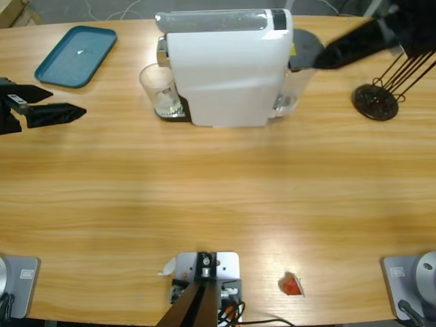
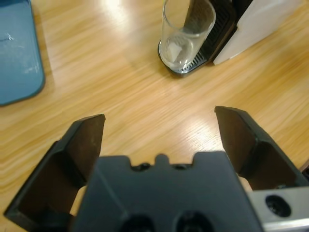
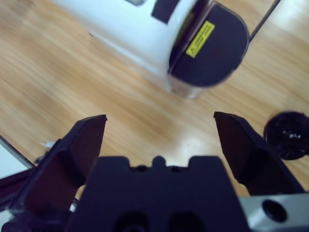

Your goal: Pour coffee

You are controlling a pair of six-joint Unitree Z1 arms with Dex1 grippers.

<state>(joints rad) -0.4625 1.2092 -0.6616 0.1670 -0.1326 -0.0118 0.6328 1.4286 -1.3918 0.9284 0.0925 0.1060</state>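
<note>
A clear drinking glass (image 1: 158,88) (image 2: 187,34) stands upright on the black drip tray (image 2: 212,48) at the left end of the white coffee machine (image 1: 228,68) (image 3: 130,29). A small whitish block seems to lie at the glass's bottom. My left gripper (image 1: 68,102) (image 2: 159,118) hovers open near the table's left edge, pointing at the glass from well short of it, nothing between its jaws. My right gripper (image 1: 327,58) (image 3: 159,118) is open and holds nothing, above the machine's right end by the dark-lidded water tank (image 3: 210,46) (image 1: 303,48).
A blue tray (image 1: 75,56) (image 2: 17,53) lies at the back left. A black wire stand with a round base (image 1: 375,102) (image 3: 289,135) sits at the back right. A small red coffee capsule (image 1: 291,285) lies near the front edge. Bare wooden table (image 1: 218,191) fills the middle.
</note>
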